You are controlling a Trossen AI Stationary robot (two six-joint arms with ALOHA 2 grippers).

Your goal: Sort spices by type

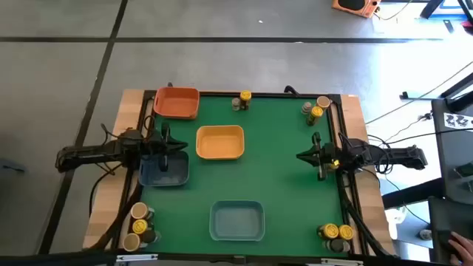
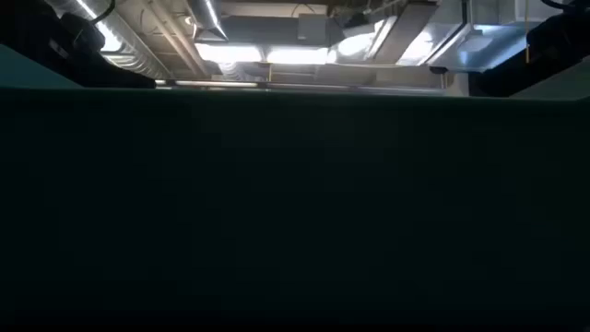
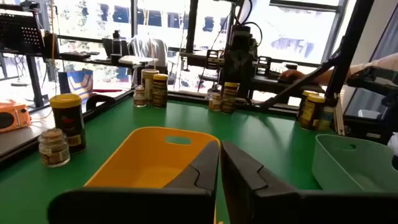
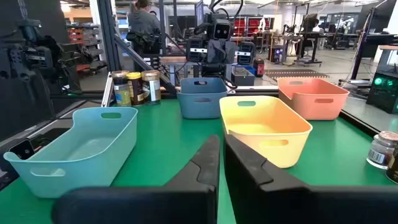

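Nearest the overhead camera's lower edge, a light blue tray [image 1: 237,220] sits on the green table [image 1: 281,177], flanked by two clusters of spice jars: one at the near left corner [image 1: 139,226], with yellow and tan lids, and one at the near right corner [image 1: 336,236], with yellow lids. Further up the mat, a yellow tray [image 1: 220,142] lies near the centre, an orange tray [image 1: 177,103] stands at the far left corner, and a dark blue tray [image 1: 163,170] rests on the left side, partly under the left arm. Two more jar groups stand along the far edge: a pair near the middle [image 1: 242,100] and a group near the far right corner [image 1: 316,108]. No jar lies in any tray. The left gripper [image 1: 181,145] hangs above the dark blue tray's far rim, pointing toward the yellow tray, its jaws pressed together and holding nothing; its wrist view shows the two dark fingers [image 3: 249,171] meeting in front of the yellow tray. The right gripper [image 1: 301,157] hovers over bare mat at the right side, pointing inward, jaws likewise pressed together and empty, as its fingers [image 4: 255,168] show in its own wrist view. The low view shows only a dark surface with ceiling lights above it.
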